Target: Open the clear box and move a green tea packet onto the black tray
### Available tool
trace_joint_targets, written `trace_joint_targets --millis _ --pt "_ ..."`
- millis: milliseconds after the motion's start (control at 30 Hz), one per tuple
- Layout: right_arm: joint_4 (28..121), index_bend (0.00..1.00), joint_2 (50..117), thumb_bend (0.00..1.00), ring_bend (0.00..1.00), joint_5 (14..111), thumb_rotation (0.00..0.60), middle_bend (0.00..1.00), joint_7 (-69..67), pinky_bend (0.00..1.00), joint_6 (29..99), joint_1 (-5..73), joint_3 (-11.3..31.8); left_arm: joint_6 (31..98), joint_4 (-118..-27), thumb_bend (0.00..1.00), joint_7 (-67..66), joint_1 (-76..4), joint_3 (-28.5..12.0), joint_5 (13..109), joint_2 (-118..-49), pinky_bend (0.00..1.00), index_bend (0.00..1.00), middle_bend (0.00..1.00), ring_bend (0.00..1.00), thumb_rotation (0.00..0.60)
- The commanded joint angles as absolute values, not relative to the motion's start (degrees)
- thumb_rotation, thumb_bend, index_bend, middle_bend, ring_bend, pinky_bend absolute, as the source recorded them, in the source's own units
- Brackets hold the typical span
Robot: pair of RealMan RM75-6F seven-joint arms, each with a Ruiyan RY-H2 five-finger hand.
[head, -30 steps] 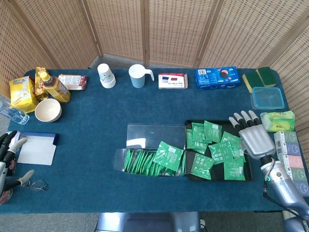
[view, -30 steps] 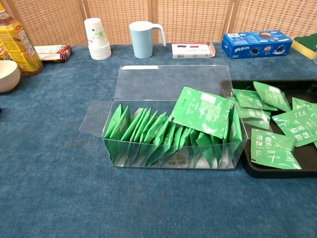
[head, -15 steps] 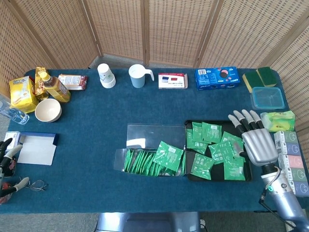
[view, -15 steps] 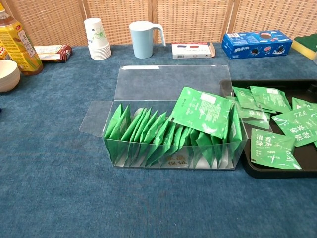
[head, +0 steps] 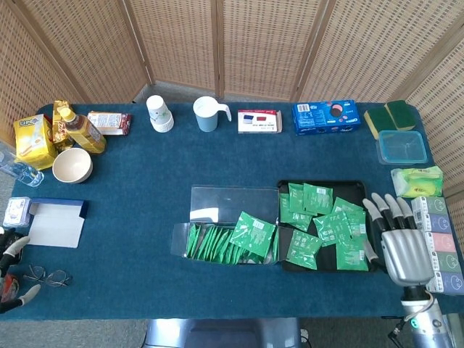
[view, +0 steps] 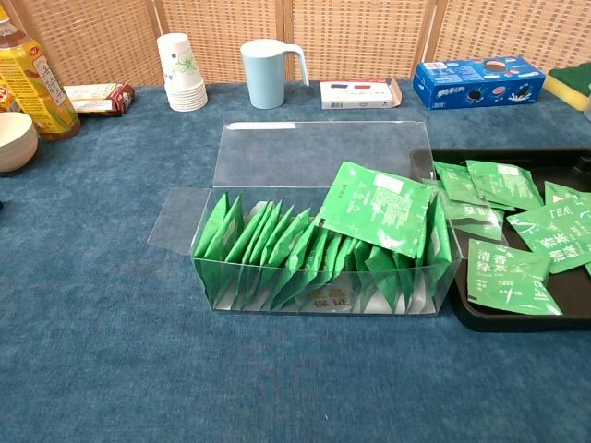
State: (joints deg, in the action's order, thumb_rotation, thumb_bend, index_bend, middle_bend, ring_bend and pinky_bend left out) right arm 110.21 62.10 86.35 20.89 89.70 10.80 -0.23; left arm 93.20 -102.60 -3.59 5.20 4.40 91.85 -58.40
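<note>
The clear box (head: 226,243) (view: 323,268) stands open at the table's middle, its lid (head: 233,205) (view: 309,152) laid flat behind it. Several green tea packets stand in it; one packet (head: 254,232) (view: 383,208) leans up over the right end. The black tray (head: 326,183) (view: 499,154) lies just right of the box with several green packets (head: 319,197) (view: 503,272) on it. My right hand (head: 402,243) hovers off the tray's right edge, fingers spread, holding nothing. My left hand (head: 13,272) shows only at the far left edge, fingers apart and empty. Neither hand shows in the chest view.
Glasses (head: 47,277) and a white-and-blue box (head: 54,221) lie near the left hand. Bowl (head: 72,165), paper cups (head: 159,114), blue mug (head: 208,114) and cookie box (head: 326,117) line the back. Tea boxes (head: 438,243) and a blue container (head: 401,146) sit at the right.
My right hand has drawn back from over the tray's right side toward the near right corner. The left hand has slid further off the left edge. Packets on the tray shifted slightly.
</note>
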Motion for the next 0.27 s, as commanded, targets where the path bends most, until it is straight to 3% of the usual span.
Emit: trace_joint_targets --millis 33,267 --pt "109.84 0.11 62.16 0.38 0.00 87.33 0.600 0.00 20.56 0.00 90.24 9.47 -1.10 93.26 -102.58 0.13 -3.62 5.22 4.38 92.28 -58.71 0.26 0.15 0.04 0.00 0.600" --pt "110.13 0.11 61.74 0.38 0.00 87.41 0.600 0.00 20.02 0.00 88.90 8.98 -0.81 92.70 -103.78 0.13 -4.37 4.70 4.00 92.76 -58.46 0.26 0.15 0.04 0.00 0.600"
